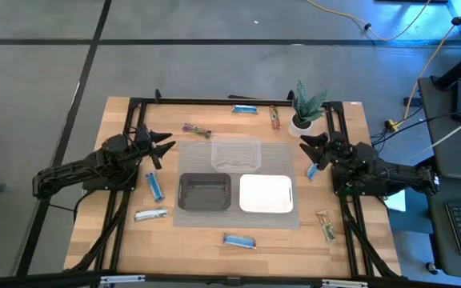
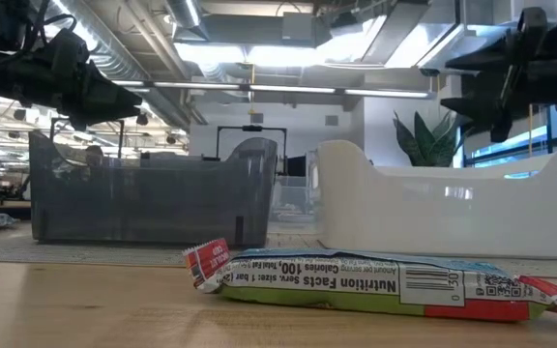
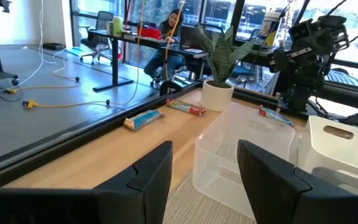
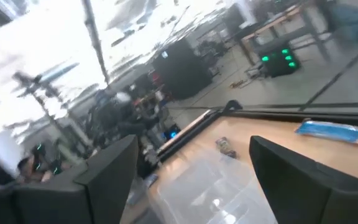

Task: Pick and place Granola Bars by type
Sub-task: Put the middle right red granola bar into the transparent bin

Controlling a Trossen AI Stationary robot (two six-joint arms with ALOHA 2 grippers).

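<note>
The left arm reached in from the table's left side, its gripper (image 1: 166,149) raised above the surface with fingers (image 3: 148,177) spread apart, holding nothing. The right arm came in from the right side, its gripper (image 1: 310,147) likewise lifted, fingers (image 4: 114,168) wide and empty.

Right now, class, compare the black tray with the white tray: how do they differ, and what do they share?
The black tray is dark and see-through; the white tray is opaque. The black tray lies nearer the left arm, the white tray nearer the right. Both are rectangular, side by side on the mat, with no bars inside.
</note>
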